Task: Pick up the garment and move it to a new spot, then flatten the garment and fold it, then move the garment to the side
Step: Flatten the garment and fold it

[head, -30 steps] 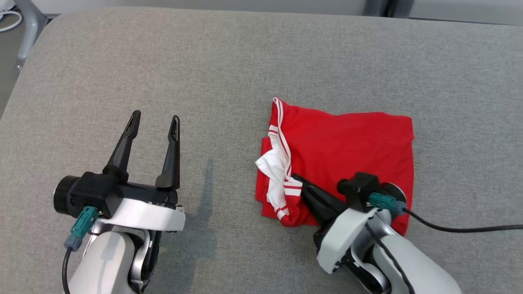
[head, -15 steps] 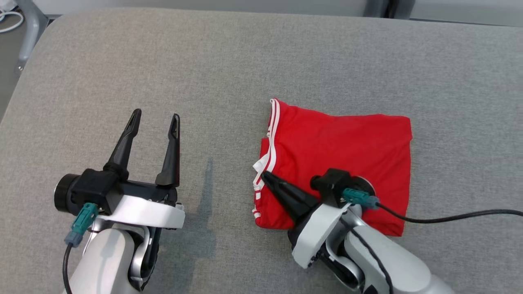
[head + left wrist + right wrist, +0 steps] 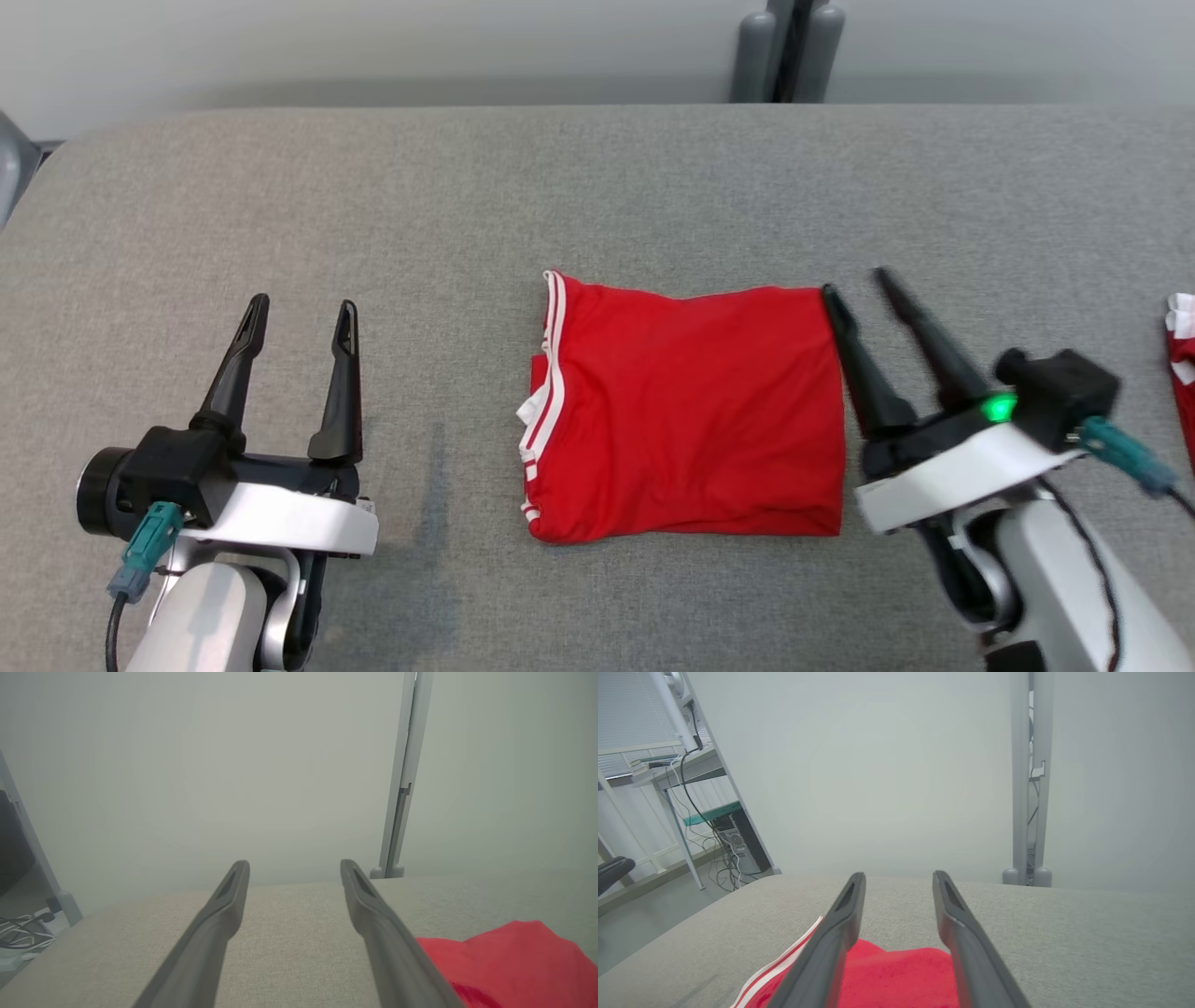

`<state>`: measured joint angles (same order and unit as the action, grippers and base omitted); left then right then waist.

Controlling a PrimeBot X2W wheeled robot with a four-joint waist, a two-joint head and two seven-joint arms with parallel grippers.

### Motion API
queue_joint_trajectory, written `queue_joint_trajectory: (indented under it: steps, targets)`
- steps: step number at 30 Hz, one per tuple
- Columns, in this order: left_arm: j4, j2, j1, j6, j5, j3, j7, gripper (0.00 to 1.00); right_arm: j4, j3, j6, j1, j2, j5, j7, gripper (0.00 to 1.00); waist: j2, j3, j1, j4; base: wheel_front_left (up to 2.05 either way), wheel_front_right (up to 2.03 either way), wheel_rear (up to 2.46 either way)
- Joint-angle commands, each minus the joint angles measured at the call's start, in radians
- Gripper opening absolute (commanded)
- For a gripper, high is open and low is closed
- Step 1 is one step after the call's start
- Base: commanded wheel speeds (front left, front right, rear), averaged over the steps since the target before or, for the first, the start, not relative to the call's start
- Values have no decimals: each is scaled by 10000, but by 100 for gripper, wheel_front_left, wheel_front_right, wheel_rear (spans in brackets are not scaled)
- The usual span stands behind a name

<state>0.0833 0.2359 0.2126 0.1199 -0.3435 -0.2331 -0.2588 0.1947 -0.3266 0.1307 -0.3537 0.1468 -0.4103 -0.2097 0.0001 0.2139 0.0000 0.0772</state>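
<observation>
There's the red garment (image 3: pixel 686 415), folded into a neat rectangle and lying flat near the middle of the grey padded table (image 3: pixel 597 187), its white-striped edge (image 3: pixel 551 373) turned toward the robot's left. The right gripper (image 3: pixel 852 282) sits just beside the garment's right edge, fingers pointing away from the robot, jaws parted with a clear gap, gripping nothing. Its inner finger runs right by the cloth's far right corner; whether it actually touches the fabric is too close to call from the head view. A green light (image 3: pixel 999 408) glows on that wrist. In the right wrist view the red cloth lies low under the two dark fingers, with the white stripes off to the left of that view. On the other side, the left gripper (image 3: pixel 302 305) hovers well apart from the garment over the grey surface, jaws spread wide and empty; its wrist view catches a red corner of the garment at the lower right. At the far right edge of the head view, a sliver of another red-and-white item (image 3: pixel 1181 364) peeks in. A grey post (image 3: pixel 784 51) stands behind the table's far edge.
</observation>
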Motion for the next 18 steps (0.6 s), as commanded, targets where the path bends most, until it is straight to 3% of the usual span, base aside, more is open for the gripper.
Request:
queue_joint_trajectory:
  steps: [1, 9, 18]
  targets:
    - [-16, 40, -40, 28, -7, 37, -17, 100, -135, 123, 2, 105, 24, 107, 54, 100, -1, -126, 0, -118, 0, 0, 0]
    - [-162, 349, -341, -42, -106, 216, -21, 100, -1064, 2367, 2, 1165, -68, 897, 683, 100, -1, -558, 0, -334, 0, 0, 0]
    - [-127, 801, -1037, -28, -154, 425, 64, 100, -1553, 3064, 2, 2261, -94, 1252, 1195, 100, -1, -1242, 0, -535, 0, 0, 0]
